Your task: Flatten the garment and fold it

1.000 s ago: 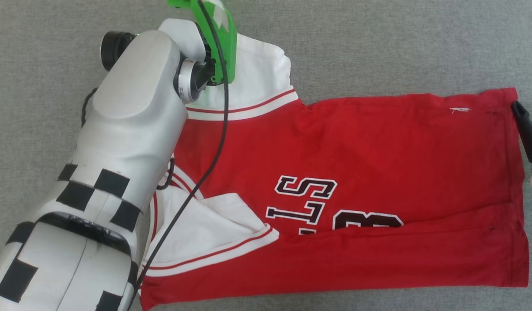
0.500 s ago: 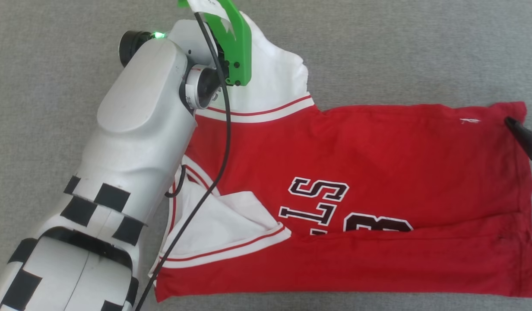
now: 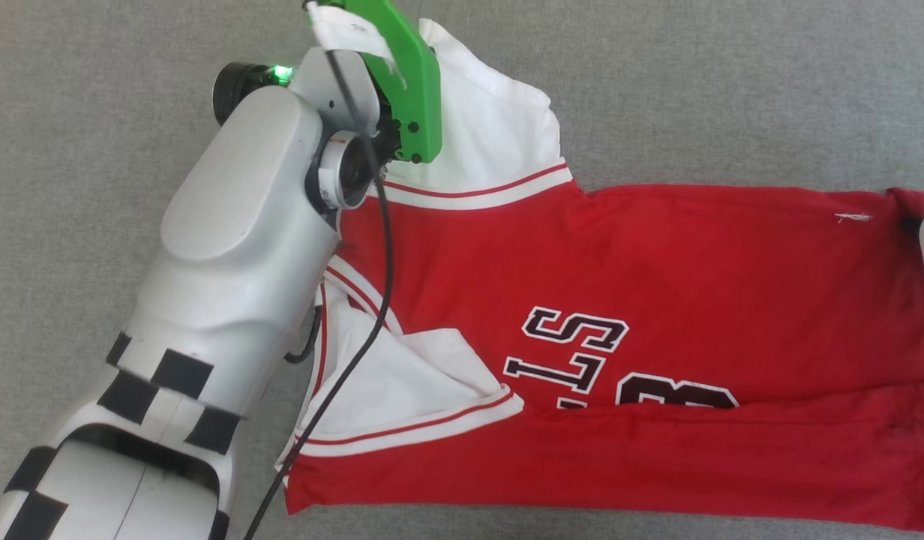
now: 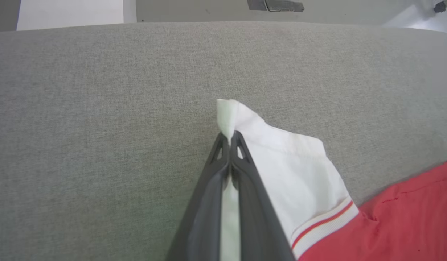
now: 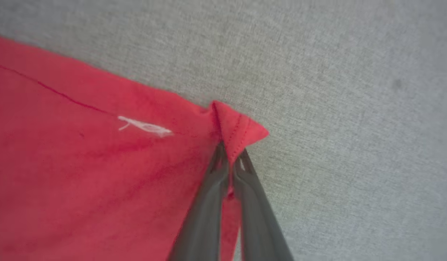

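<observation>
Found the garment [image 3: 657, 262] laid sideways and front up on the grey fabric surface [image 3: 732, 75], collar end toward the surface's left side, hem toward its right. Saw the near long edge folded up over the lower part of the black lettering [image 3: 574, 330], and the near white sleeve [image 3: 402, 390] turned in onto the chest. Noted the left gripper [image 4: 229, 137] pinched tight on the tip of the far white sleeve [image 4: 299, 170], the right gripper [image 5: 230, 154] pinched tight on the far hem corner. Noted the pale left forearm [image 3: 229, 247] crossing above the collar.
</observation>
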Controlling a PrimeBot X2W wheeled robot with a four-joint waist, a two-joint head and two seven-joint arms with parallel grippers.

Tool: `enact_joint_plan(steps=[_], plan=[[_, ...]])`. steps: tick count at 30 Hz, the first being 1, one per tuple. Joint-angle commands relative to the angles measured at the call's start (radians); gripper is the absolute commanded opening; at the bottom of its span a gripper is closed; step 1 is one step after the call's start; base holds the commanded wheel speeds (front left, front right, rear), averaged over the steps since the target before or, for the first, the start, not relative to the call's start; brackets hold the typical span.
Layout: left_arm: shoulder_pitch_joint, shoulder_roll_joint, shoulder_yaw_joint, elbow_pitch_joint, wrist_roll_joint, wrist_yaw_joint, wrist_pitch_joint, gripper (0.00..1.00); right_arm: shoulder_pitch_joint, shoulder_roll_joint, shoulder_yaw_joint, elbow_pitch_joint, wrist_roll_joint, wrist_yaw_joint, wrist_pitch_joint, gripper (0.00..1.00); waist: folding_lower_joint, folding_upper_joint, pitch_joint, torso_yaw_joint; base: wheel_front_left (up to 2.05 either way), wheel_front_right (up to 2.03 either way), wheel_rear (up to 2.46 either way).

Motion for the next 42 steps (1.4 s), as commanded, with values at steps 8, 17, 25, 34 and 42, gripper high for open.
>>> enact_joint_plan(steps=[8, 17, 25, 34, 42], plan=[[0.13, 0.068, 0.048, -0.151, -0.051, -0.018, -0.057, 0.0, 0.068, 0.049, -0.061, -0.019, -0.003, -0.002, -0.149, 0.0, 0.0, 0.0, -0.125, -0.009, 0.0, 0.0, 0.0], [0.451, 0.147, 0.128, -0.44, -0.154, 0.03, -0.087, 0.0, 0.233, 0.11, -0.12, -0.005, -0.026, -0.002, -0.223, 0.0, 0.0, 0.0, -0.279, -0.02, 0.0, 0.0, 0.0], [0.835, 0.197, 0.222, -0.693, -0.222, 0.144, -0.152, 0.0, 0.364, 0.175, -0.167, -0.002, -0.045, -0.002, -0.245, 0.0, 0.0, 0.0, -0.335, -0.018, 0.0, 0.0, 0.0], [1.143, 0.163, 0.282, -0.759, -0.295, 0.216, -0.223, 0.0, 0.487, 0.234, -0.199, 0.01, -0.056, -0.002, -0.241, 0.0, 0.0, 0.0, -0.345, -0.013, 0.0, 0.0, 0.0], [1.186, 0.116, 0.285, -0.597, -0.36, 0.183, -0.23, 0.0, 0.528, 0.277, -0.177, 0.077, -0.068, -0.002, -0.249, 0.0, 0.0, 0.0, -0.363, -0.018, 0.0, 0.0, 0.0]])
